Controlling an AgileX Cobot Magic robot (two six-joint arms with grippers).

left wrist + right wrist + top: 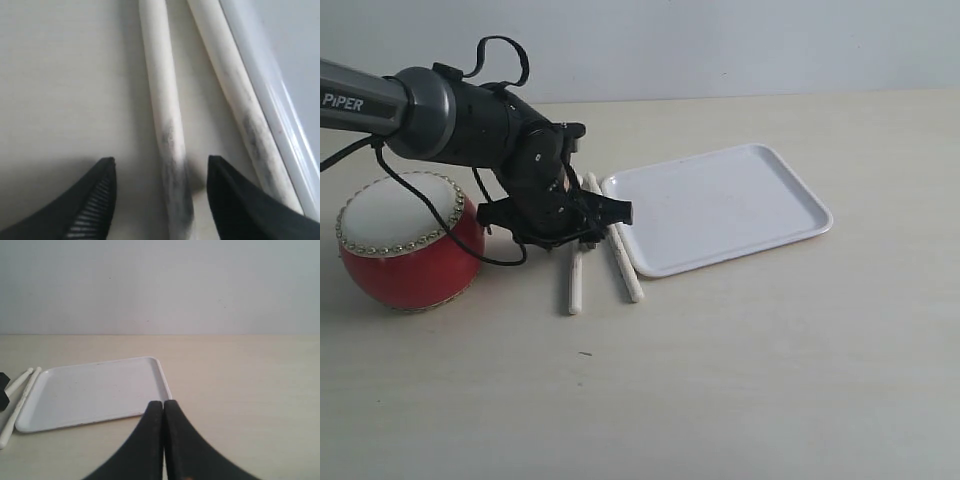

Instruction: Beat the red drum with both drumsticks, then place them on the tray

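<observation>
Left jaws gape wide astride one drumstick (165,125), unclamped; right jaws pressed together, empty.

red drum (415,270): glossy red body; smooth off-white skin; shiny metal studs
drumsticks (161,90): pale matt wood, smudged grey
tray (720,200): smooth white plastic, slight sheen
tabletop (770,380): matt, pale, faint wood grain
left gripper (161,160) jaws: matt black, ribbed inside

The red drum (408,262) stands upright at the surface's (720,390) left; two pale drumsticks (628,275) lie flat, the right one apparently touching the white tray (720,205).
</observation>
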